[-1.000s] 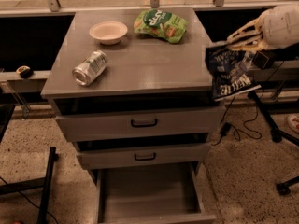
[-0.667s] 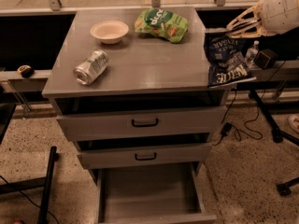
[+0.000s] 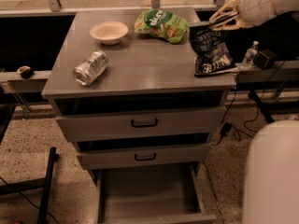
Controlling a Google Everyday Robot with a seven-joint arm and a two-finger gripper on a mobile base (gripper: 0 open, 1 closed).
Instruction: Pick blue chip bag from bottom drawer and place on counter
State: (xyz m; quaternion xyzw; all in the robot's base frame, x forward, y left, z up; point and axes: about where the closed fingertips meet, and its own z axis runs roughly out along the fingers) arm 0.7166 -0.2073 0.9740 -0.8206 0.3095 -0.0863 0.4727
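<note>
bottom drawer (image 3: pixel 149 192) pulled out, far below and left of the jaws, nothing visible inside; the two shallower drawers (image 3: pixel 142 125) above it are shut, black handles facing out. counter (image 3: pixel 149 66) sits under the jaws. soda can (image 3: pixel 90 67) on its side, well left of the jaws near the counter's left-front. blue chip bag (image 3: pixel 210 50) hangs straight down from the jaws at the counter's right edge, lower end touching or just over the surface, can't tell which. gripper (image 3: pixel 218 22) is above that right-rear corner, jaws pinched closed on the bag's top edge. bowl (image 3: pixel 109 32) far left of the jaws, green chip bag (image 3: pixel 161 24) just left of them, both toward the rear edge. water bottle (image 3: pixel 250 55) off the counter, right of and below the jaws
</note>
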